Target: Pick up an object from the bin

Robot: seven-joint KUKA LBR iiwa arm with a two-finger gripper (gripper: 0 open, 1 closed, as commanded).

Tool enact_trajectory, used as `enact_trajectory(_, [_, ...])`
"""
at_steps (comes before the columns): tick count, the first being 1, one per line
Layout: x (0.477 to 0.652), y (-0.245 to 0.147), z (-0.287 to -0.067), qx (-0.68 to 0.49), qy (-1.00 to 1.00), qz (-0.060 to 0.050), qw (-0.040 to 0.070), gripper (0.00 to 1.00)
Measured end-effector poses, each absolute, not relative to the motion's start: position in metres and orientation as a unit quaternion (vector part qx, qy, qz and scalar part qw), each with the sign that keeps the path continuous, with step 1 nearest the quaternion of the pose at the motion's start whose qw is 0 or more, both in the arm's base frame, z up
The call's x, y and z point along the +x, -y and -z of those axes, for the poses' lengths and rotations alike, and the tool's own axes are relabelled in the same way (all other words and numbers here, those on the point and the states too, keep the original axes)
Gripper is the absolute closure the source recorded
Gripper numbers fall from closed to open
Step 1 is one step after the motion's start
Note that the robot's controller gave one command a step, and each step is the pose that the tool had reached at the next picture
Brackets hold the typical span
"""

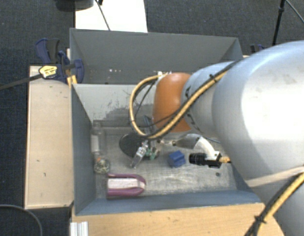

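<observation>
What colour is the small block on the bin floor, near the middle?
Blue; the small block shows best in the camera view.

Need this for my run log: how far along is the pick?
Done: the gripper is down at the floor of the bin, at the edge of a dark disc. In hand: the approach; I cannot tell whether it grips anything. Left: the grasp and the lift. The blue block, the purple case and the rest lie on the floor.
</observation>
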State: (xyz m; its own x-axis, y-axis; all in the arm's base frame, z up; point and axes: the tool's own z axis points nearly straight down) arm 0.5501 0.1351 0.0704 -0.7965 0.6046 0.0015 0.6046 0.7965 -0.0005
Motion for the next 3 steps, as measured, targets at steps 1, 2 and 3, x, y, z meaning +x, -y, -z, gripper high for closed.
enact_trajectory(1, [0.550,-0.135,-0.071,-0.317,0.948,0.000,0.000,0.00])
enact_trajectory(2, [0.551,-0.136,-0.072,-0.316,0.949,0.001,0.000,1.00])
enact_trajectory(3, [0.553,-0.136,-0.183,-0.313,0.950,0.002,-0.003,1.00])
